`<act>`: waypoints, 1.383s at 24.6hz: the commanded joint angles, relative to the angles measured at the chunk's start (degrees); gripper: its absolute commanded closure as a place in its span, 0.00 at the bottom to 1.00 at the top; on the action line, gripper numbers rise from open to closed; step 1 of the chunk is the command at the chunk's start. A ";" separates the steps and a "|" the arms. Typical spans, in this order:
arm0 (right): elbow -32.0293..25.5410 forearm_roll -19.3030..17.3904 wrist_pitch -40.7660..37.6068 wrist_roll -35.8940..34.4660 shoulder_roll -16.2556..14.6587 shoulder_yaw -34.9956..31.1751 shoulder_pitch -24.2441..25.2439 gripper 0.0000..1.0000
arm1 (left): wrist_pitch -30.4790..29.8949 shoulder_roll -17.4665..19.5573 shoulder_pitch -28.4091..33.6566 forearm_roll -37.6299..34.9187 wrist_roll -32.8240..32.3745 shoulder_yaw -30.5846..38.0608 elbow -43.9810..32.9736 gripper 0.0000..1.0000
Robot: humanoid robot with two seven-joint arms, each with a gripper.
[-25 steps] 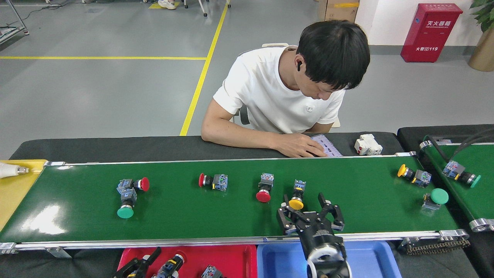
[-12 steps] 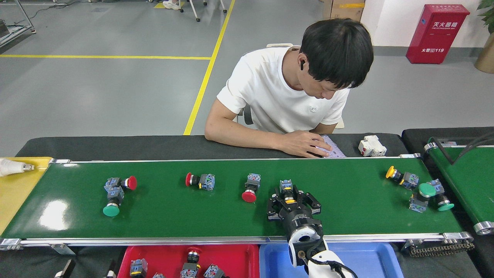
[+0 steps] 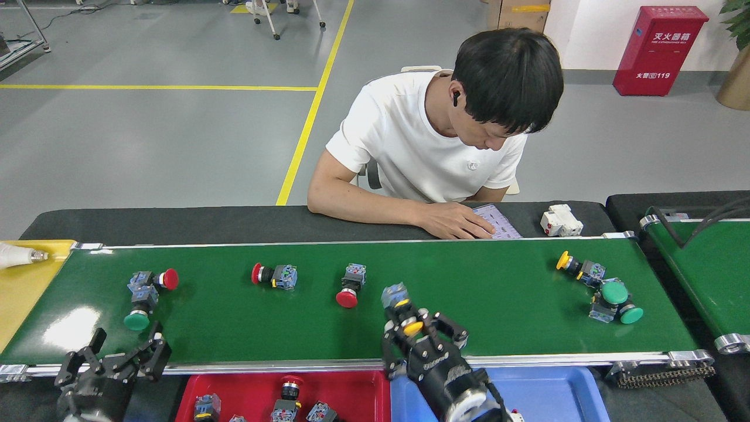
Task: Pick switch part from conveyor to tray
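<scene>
Over conveyor (image 3: 515, 293) near edge: my right end effector (image 3: 417, 334) clamps yellow switch part (image 3: 404, 313), not yet in blue tray (image 3: 562, 392); left end effector (image 3: 114, 360) spread, empty; approx. seven parts left.

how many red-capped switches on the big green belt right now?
3. One at the left touching a green-capped one, one left of centre, one near the middle. The red tray below holds another, not counted.

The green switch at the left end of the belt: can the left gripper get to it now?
Probably yes. The left gripper, open, sits at the conveyor's near edge just below the green switch, with bare belt between them.
</scene>
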 commanded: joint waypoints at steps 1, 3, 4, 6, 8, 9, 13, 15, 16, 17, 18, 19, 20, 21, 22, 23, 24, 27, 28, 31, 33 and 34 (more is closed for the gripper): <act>0.15 0.09 -8.75 0.67 1.66 2.89 0.29 0.45 | 1.39 1.87 -3.02 -0.25 1.62 -0.93 3.74 0.00; 3.67 0.09 -7.34 2.60 3.15 6.67 0.55 0.02 | 2.79 2.75 -6.45 -0.25 2.76 -3.03 7.60 0.00; 4.63 0.09 -6.55 2.95 3.77 7.90 0.55 0.02 | 3.67 3.63 -7.94 -0.25 3.29 -4.70 9.98 0.00; 4.72 0.09 -5.94 2.95 4.21 8.26 0.46 0.02 | 4.99 5.13 -9.96 -0.25 3.38 -7.17 13.84 0.10; 4.55 0.09 -5.67 2.95 4.47 7.99 -0.33 0.02 | 4.99 6.27 -12.95 0.37 3.82 -8.40 18.59 0.27; 4.28 0.09 -5.24 2.95 4.73 7.82 -0.86 0.02 | 4.81 6.62 -14.00 0.37 4.35 -8.40 20.17 0.50; 1.82 0.18 3.11 2.95 4.47 1.93 -4.37 0.02 | 1.83 8.55 -16.38 0.54 4.96 -8.31 25.09 0.96; 1.29 0.53 8.21 2.95 3.85 -2.03 -6.31 0.02 | 1.21 8.64 -16.29 1.51 5.05 -8.22 24.92 0.96; 1.29 0.62 11.72 2.87 3.24 -5.01 -7.18 0.02 | 0.95 8.55 -15.85 2.65 5.05 -8.40 24.22 0.97; 1.29 0.62 13.75 2.78 2.62 -6.95 -7.54 0.02 | 0.60 8.46 -15.24 3.53 5.05 -8.40 23.07 0.96; 1.29 0.62 16.03 2.69 1.48 -9.50 -7.62 0.02 | -0.02 8.29 -13.65 4.76 5.05 -8.40 20.52 0.96; 1.12 0.62 17.35 2.60 -0.19 -11.61 -7.62 0.02 | -0.28 8.11 -11.28 5.38 4.96 -8.40 16.57 0.96; 0.77 0.62 17.53 2.43 -1.77 -13.10 -7.36 0.02 | -0.37 7.94 -8.91 5.73 4.96 -8.40 12.88 0.96; 0.15 0.53 17.53 1.46 -3.88 -14.77 -6.75 0.02 | -0.37 7.76 -5.66 6.52 4.96 -8.40 8.04 0.96; -0.81 0.44 17.53 -0.73 -5.90 -16.70 -5.26 0.01 | -0.37 7.59 -1.71 7.48 4.87 -8.40 2.26 0.96; -1.61 0.36 17.44 -3.02 -6.87 -17.94 -2.97 0.01 | -0.37 7.06 1.38 8.10 4.61 -8.40 -1.98 0.96; -2.66 0.27 17.35 -6.01 -7.57 -19.08 -0.33 0.01 | -0.37 6.27 4.98 8.45 4.52 -8.48 -6.99 0.96; -3.63 0.09 17.00 -12.86 -8.36 -20.57 5.73 0.01 | -2.39 3.19 17.10 8.10 4.96 -9.89 -20.95 0.96; -3.63 0.09 16.91 -13.22 -8.63 -20.66 6.97 0.01 | -3.36 2.66 20.62 8.10 5.05 -11.38 -24.39 0.95; -3.63 0.09 17.00 -13.31 -8.98 -21.10 9.25 0.01 | -4.06 2.93 27.30 5.73 7.25 -19.12 -30.36 0.94; -3.54 0.09 17.18 -12.43 -8.80 -21.71 9.16 0.01 | -4.24 3.37 28.80 0.98 9.36 -22.81 -31.07 0.91; -3.19 0.00 17.26 -11.55 -8.80 -21.71 8.99 0.01 | -4.41 3.37 28.89 -0.69 10.06 -23.78 -31.07 0.88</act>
